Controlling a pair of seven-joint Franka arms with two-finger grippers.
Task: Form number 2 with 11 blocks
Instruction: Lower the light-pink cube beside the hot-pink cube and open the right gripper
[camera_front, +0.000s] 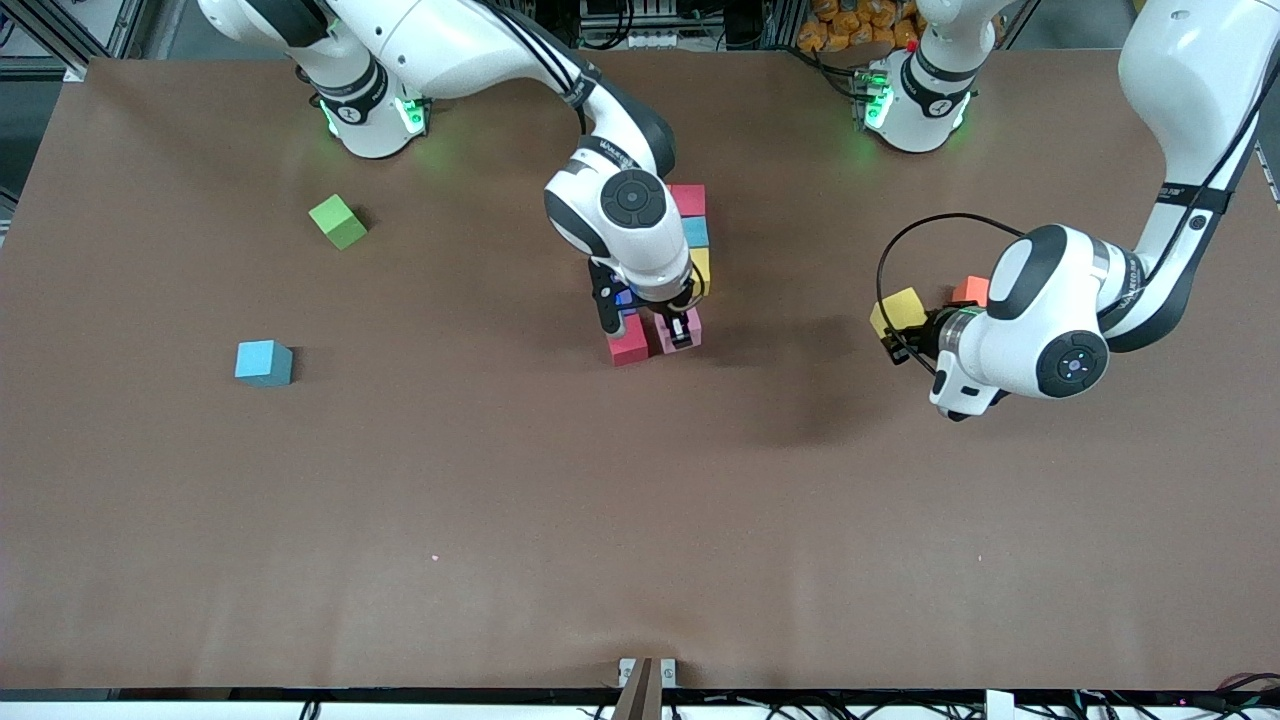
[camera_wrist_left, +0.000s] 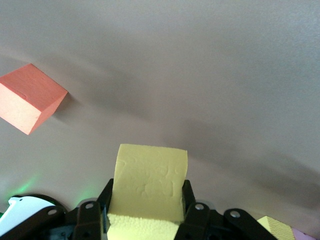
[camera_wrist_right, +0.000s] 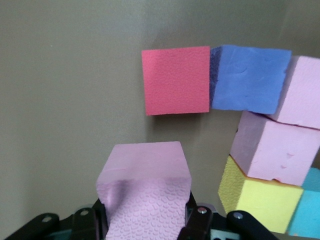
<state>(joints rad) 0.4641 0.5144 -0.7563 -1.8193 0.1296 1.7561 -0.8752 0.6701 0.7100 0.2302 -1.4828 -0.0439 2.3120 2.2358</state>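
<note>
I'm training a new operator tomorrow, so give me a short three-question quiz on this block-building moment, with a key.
1. True or false: the left gripper is shut on a yellow block.
2. Multiple choice: what colour is the block in the right gripper? A) pink B) orange C) lime green
3. Fill in: the loose light blue block lies toward the ____ arm's end of the table.

Key
1. True; its fingers clamp the yellow block above the table, near the orange block.
2. A; it is held at the partly built number 2, beside the red block.
3. right
</note>
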